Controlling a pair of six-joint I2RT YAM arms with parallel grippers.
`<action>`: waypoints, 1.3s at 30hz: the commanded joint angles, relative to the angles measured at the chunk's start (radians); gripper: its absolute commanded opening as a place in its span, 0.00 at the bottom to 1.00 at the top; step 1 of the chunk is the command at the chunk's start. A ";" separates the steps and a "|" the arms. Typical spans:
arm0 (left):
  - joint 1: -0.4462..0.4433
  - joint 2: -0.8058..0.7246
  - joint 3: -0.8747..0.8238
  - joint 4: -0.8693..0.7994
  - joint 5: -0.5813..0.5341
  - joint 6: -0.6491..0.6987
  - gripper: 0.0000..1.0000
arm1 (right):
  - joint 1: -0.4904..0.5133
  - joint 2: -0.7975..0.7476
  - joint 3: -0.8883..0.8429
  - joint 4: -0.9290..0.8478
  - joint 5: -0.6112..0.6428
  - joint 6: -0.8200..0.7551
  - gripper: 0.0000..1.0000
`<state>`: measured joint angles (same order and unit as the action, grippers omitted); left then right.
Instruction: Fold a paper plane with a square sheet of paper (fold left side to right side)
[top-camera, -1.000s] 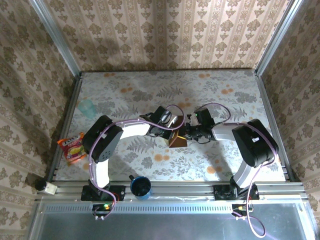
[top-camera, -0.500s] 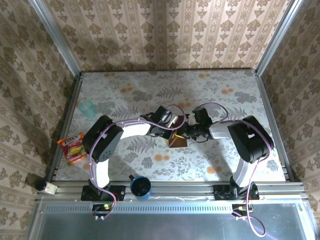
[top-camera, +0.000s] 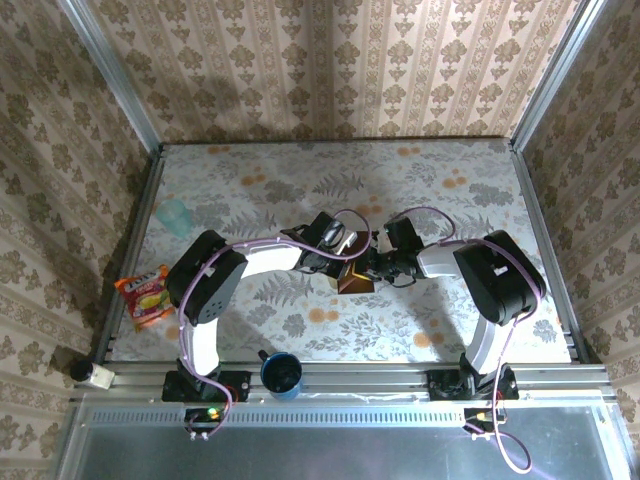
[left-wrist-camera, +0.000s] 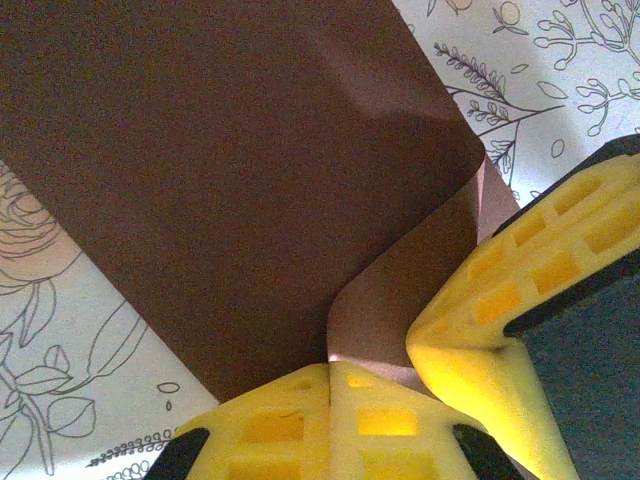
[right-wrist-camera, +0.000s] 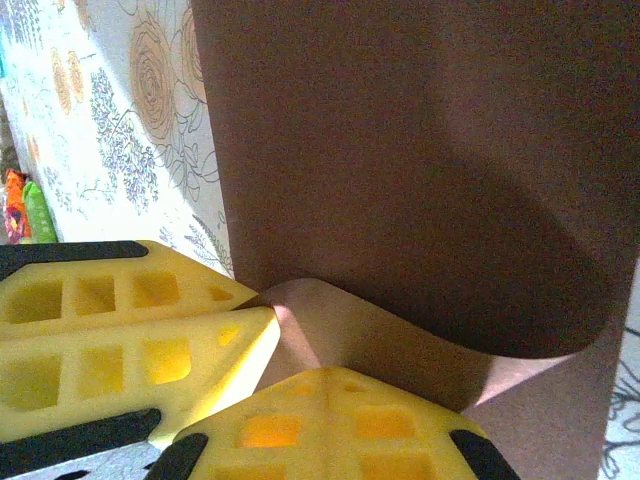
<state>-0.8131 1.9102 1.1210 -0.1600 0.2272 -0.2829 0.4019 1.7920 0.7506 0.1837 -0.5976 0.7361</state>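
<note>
The square sheet of paper (top-camera: 356, 279) is dark reddish-brown and lies at the table's centre, with one part curled up off the rest. In the left wrist view the sheet (left-wrist-camera: 240, 170) spreads ahead, its paler underside rising as a flap. My left gripper (left-wrist-camera: 331, 368) is shut, pinching that flap's edge. My right gripper (right-wrist-camera: 330, 378) is shut too, its closed tips pressed against the flap (right-wrist-camera: 400, 345) beside the left fingers (right-wrist-camera: 150, 345). From above, the left gripper (top-camera: 346, 262) and right gripper (top-camera: 374, 266) meet tip to tip over the sheet. The paper plane is not yet folded.
A dark blue cup (top-camera: 282, 373) stands at the near edge between the arm bases. A pale teal cup (top-camera: 175, 214) sits at far left, and an orange snack packet (top-camera: 145, 295) lies by the left rail. Patterned walls close in three sides.
The right arm's elbow has shifted slightly left, towards the centre. Both grippers stay shut at the sheet, which has hardly moved.
</note>
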 joint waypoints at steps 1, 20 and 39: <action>-0.007 0.018 -0.001 -0.044 -0.024 0.017 0.05 | 0.007 0.020 -0.005 -0.089 0.058 -0.018 0.00; 0.036 -0.265 -0.074 -0.041 0.151 -0.099 0.14 | 0.008 0.032 -0.029 -0.107 0.089 -0.008 0.00; 0.036 -0.141 -0.166 0.137 0.395 -0.243 0.00 | 0.012 0.032 -0.022 -0.128 0.086 -0.021 0.00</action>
<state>-0.7780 1.7489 0.9348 -0.0380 0.5919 -0.5213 0.4049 1.7927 0.7502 0.1799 -0.5865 0.7364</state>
